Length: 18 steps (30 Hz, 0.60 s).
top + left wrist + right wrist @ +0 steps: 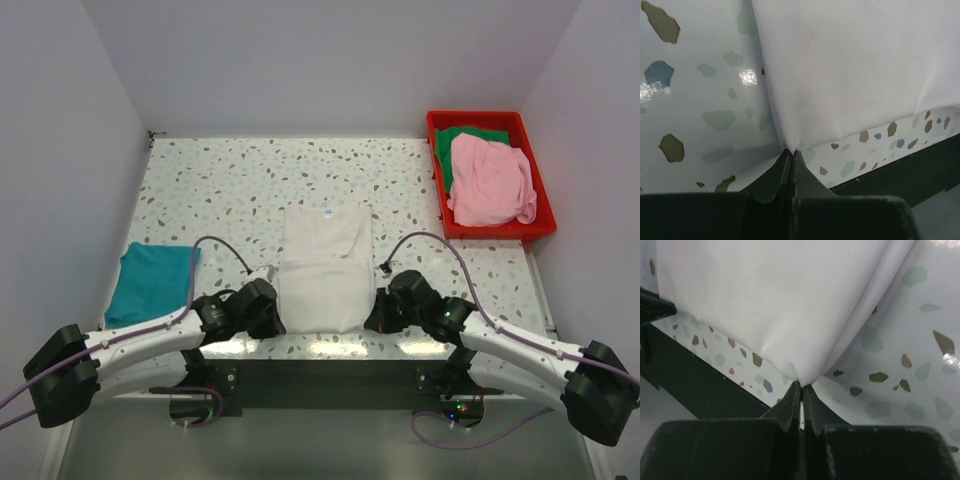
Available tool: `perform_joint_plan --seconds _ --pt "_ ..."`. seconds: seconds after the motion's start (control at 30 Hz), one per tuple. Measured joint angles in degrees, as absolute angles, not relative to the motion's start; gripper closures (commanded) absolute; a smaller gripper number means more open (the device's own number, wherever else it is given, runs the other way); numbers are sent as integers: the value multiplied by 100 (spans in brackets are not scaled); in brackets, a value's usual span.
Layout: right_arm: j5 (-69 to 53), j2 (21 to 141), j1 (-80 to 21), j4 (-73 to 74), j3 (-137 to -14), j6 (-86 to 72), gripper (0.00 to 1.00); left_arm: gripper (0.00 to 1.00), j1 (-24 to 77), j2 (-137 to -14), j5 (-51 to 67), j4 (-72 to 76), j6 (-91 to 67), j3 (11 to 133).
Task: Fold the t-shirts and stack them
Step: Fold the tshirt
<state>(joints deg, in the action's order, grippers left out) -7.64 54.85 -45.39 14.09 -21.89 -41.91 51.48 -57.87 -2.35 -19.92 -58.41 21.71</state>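
The off-white t-shirt (322, 265) lies folded into a long strip in the middle of the table, its neck label at the far end. My left gripper (272, 310) is shut on the shirt's near left corner (790, 145). My right gripper (376, 315) is shut on its near right corner (801, 377). The teal t-shirt (150, 280) lies folded at the left. The pink t-shirt (490, 180) lies crumpled over the green t-shirt (465, 137) in the red bin.
The red plastic bin (535, 232) stands at the back right by the wall. The speckled table's near edge (900, 155) runs just in front of both grippers. Grey walls close in the left, back and right.
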Motion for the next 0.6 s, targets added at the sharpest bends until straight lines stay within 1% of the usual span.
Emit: perform_joint_plan --seconds 0.13,0.3,0.6 --pt "-515 4652 -5019 1883 -1955 -4346 100 100 5710 -5297 -558 -2613 -6018 2305" --pt "-215 3964 -5144 2464 -2071 -4303 100 100 5907 -5148 -1068 -3232 -6053 2799" --pt "469 4230 -5144 3133 -3201 -3997 100 100 5905 -5354 -1968 -3743 -5859 3903"
